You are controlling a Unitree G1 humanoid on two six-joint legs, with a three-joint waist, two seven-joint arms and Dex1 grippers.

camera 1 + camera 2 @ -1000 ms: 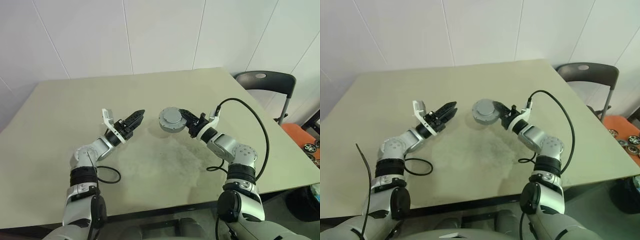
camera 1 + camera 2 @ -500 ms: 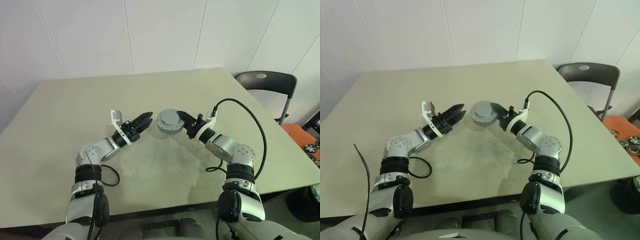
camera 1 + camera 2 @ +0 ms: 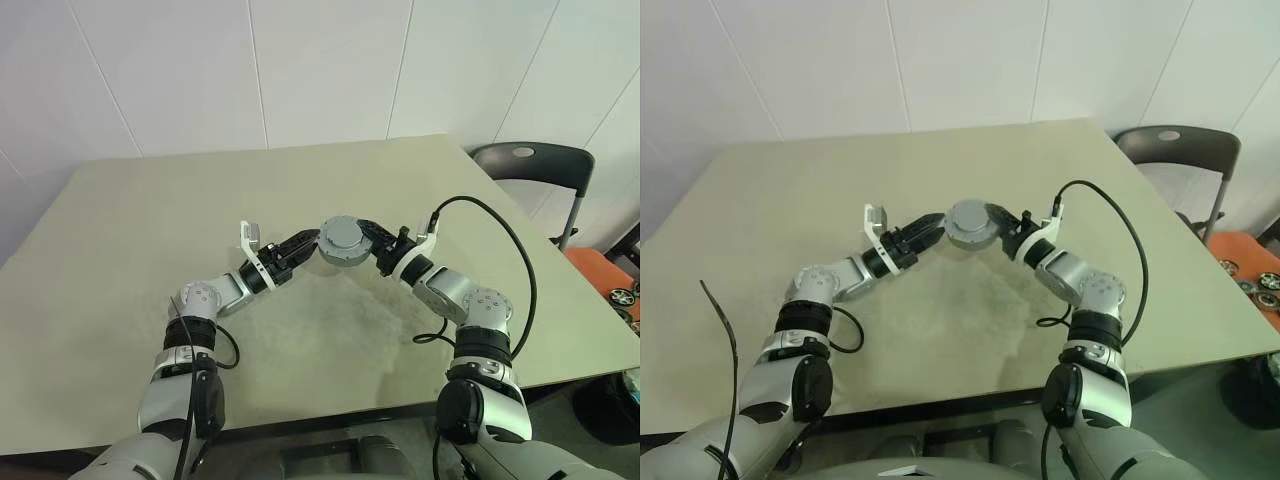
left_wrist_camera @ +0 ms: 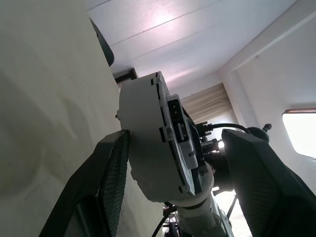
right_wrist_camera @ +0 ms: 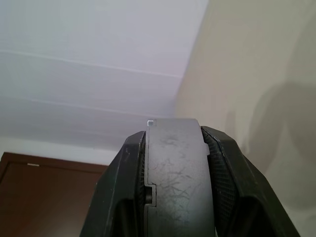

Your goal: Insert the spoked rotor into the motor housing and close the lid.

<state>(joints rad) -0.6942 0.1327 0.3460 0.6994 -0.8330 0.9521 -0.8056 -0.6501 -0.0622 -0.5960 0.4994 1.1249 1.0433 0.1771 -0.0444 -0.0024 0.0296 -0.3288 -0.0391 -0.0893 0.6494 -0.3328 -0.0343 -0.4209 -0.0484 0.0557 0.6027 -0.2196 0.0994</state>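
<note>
The motor housing [image 3: 342, 241], a round grey metal unit with a flat grey face turned up, hangs just above the table's middle. My right gripper [image 3: 368, 240] is shut on its rim, and the right wrist view shows both fingers [image 5: 123, 187] pressed against the housing's edge [image 5: 173, 168]. My left gripper [image 3: 312, 241] is open at the housing's other side. In the left wrist view the housing [image 4: 148, 148] stands between its spread fingers [image 4: 106, 182], with a gap on one side. The spoked rotor is out of view. Whether the flat face is the lid I cannot tell.
The beige table [image 3: 130, 220] stretches wide on all sides of the arms. A dark chair [image 3: 530, 165] stands past its right corner. On the floor at the far right lie an orange object [image 3: 600, 270] and small wheels.
My left gripper has moved right across the table to the housing and now has its fingers on either side of it. The right gripper and the housing have kept still.
</note>
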